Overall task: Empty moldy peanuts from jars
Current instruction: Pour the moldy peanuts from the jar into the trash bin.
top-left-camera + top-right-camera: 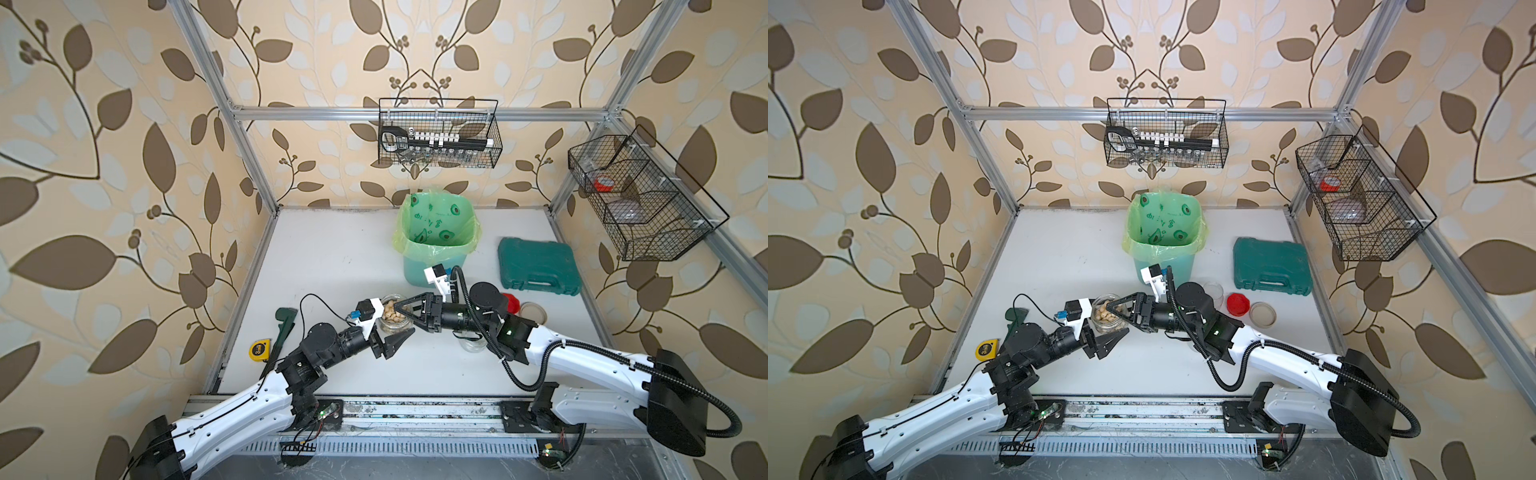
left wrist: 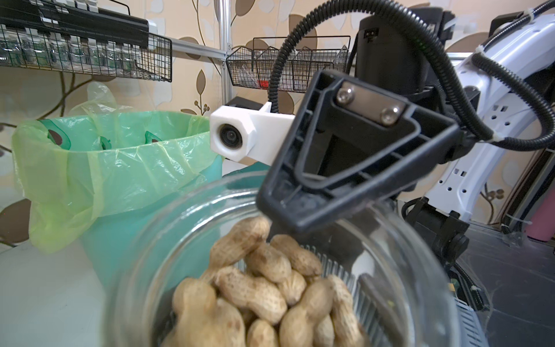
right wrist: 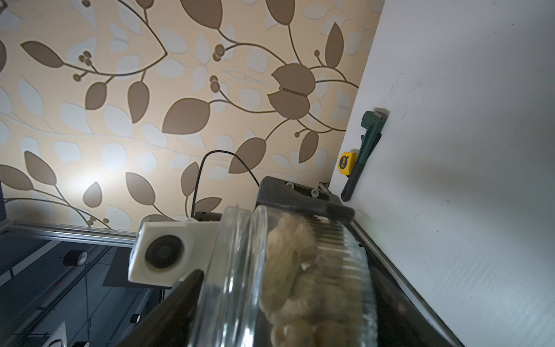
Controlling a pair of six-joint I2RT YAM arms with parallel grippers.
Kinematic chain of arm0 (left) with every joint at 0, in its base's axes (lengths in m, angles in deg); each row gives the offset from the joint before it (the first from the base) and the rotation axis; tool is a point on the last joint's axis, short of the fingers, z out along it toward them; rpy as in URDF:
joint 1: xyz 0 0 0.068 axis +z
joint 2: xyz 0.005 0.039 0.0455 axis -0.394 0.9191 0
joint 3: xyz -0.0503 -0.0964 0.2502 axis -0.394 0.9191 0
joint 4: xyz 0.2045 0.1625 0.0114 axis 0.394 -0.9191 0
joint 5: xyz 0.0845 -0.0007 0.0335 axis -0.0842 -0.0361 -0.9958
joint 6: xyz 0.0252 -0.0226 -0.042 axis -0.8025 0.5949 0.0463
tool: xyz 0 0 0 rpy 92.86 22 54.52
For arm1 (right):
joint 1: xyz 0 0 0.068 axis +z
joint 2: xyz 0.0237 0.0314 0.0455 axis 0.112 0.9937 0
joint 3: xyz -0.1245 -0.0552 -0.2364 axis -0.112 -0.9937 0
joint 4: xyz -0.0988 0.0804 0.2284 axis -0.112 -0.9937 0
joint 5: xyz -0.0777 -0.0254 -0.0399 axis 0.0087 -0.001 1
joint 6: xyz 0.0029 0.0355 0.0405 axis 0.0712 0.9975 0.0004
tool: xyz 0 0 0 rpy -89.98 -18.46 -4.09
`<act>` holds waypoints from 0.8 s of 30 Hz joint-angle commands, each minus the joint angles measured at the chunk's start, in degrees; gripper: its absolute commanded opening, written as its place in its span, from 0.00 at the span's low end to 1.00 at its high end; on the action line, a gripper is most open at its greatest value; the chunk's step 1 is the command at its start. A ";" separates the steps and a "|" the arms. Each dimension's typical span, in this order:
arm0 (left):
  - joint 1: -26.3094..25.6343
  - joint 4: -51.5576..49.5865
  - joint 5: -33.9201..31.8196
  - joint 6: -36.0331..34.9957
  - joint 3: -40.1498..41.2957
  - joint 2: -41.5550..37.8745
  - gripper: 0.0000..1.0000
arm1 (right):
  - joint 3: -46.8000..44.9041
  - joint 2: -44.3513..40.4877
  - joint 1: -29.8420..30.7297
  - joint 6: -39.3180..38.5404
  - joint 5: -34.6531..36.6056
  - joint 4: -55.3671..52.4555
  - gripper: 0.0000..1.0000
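By the bench's (image 1: 332, 257) near left edge lie a yellow tape measure (image 1: 259, 349) and a green wrench (image 1: 283, 328). Toward the near right, an empty clear jar (image 1: 471, 345) stands under the right arm. Mid-bench, the left gripper (image 1: 398, 325) clamps the lidless peanut jar (image 1: 388, 330), jaws wide on its glass sides. The moldy peanuts (image 2: 255, 285) lie heaped inside. The right gripper (image 1: 1119, 316) reaches to its mouth, jaws apart. One finger (image 2: 300, 204) lies across the mouth, clear of the peanuts. Where the other sits, and whether they pinch, I cannot tell. Beyond, toward the right edge, lie a red lid (image 1: 1238, 304) and a beige lid (image 1: 1262, 314). Farther back stand the green-bagged bin (image 1: 413, 272) and a teal tool case (image 1: 538, 266).
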 commanded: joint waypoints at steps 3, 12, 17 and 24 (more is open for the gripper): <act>-0.38 2.11 1.00 1.50 -3.61 0.28 0.00 | 2.02 0.57 0.83 -2.40 -2.22 1.71 0.54; -0.33 -0.36 0.32 1.49 -4.64 0.82 0.48 | 2.86 -0.04 0.65 -3.78 -1.95 -2.01 0.00; -0.37 -0.99 0.26 1.59 -5.05 0.85 0.80 | 2.26 -1.16 0.26 -4.34 -0.91 -3.04 0.00; -0.39 -2.42 1.30 1.85 -6.26 1.95 0.99 | 1.55 -4.02 -1.66 -5.36 1.17 -5.36 0.00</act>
